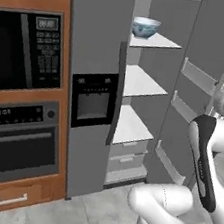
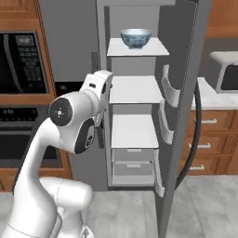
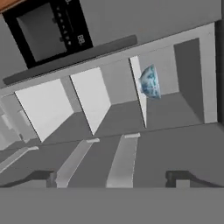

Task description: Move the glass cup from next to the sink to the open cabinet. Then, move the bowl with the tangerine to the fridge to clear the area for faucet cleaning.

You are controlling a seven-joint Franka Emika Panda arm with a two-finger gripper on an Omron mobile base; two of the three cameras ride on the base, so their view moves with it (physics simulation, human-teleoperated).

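**Bowl on top fridge shelf, gripper drawn back and empty**

Fridge (image 2: 139, 116) door swung wide; white shelves bare except the top one. Bowl (image 2: 136, 38) seated upright on that top shelf (image 2: 153, 49), toward its front edge; blue-and-white pattern on the outside. Contents not visible from these angles, so tangerine unconfirmed. In the left base view, bowl (image 1: 145, 27) at about 12 o'clock of the fridge opening, oven (image 1: 18, 146) and microwave (image 1: 24, 51) at 9 o'clock. In the hand view, rolled sideways, bowl (image 3: 149, 82) at roughly 1 o'clock, well apart from the gripper (image 3: 116, 180). Fingertips (image 3: 43, 178) spread wide, nothing between them.

Handling, as judgement: bowl likely ceramic, so stiff, moderately heavy for its size, glazed and slippery, brittle if knocked against shelf or door bins. Best hold probably at the rim, one finger inside and one outside the wall, since the body looks too wide for a span across. Loose fruit inside would roll on tilt; level carriage advised. Placement in fridge appears done.
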